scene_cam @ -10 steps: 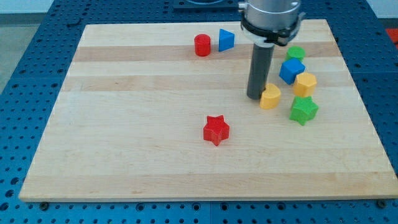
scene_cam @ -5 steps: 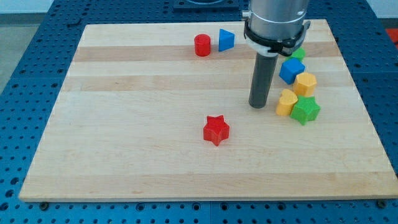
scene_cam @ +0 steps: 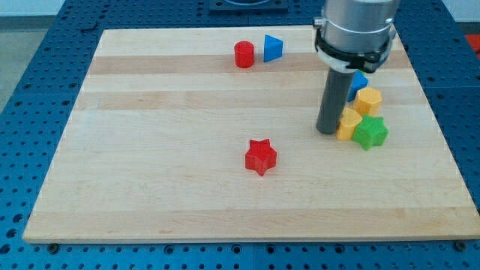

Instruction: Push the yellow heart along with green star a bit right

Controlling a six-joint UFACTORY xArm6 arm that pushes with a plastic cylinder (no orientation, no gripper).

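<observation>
The yellow heart [scene_cam: 348, 124] lies at the view's right, touching the green star [scene_cam: 370, 133] on its right. My tip [scene_cam: 328, 130] stands on the board right against the heart's left side. The rod and the arm's wide head hide part of the blocks behind them.
A yellow hexagon block [scene_cam: 368, 100] sits just above the star, with a blue cube [scene_cam: 358, 81] partly hidden behind the rod. A red cylinder [scene_cam: 244, 54] and a blue triangle [scene_cam: 273, 48] lie near the view's top. A red star [scene_cam: 260, 156] lies mid-board. The board's right edge [scene_cam: 442, 135] is close.
My tip has moved right. The yellow heart has slid right until it touches the green star. The green block at the top right is now hidden behind the arm.
</observation>
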